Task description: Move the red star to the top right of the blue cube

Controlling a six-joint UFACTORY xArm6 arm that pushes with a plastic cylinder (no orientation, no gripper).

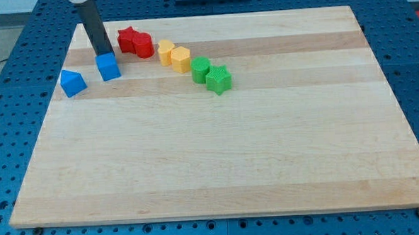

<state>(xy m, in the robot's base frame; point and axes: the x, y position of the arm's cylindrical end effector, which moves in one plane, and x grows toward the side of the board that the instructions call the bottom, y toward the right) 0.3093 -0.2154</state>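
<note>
The red star [127,39] lies near the view's top left, touching a red round block [143,44] on its right. The blue cube [108,67] sits just below and left of the red star. My tip [105,54] stands right at the cube's top edge, to the lower left of the red star, and the rod rises toward the view's top left. A second blue block [73,82], a pointed wedge-like shape, lies left of the cube.
Two yellow blocks [165,51] [181,59] sit right of the red pair. A green block [200,69] and a green star [219,79] follow, lower right. All rest on a wooden board [218,152] on a blue perforated table.
</note>
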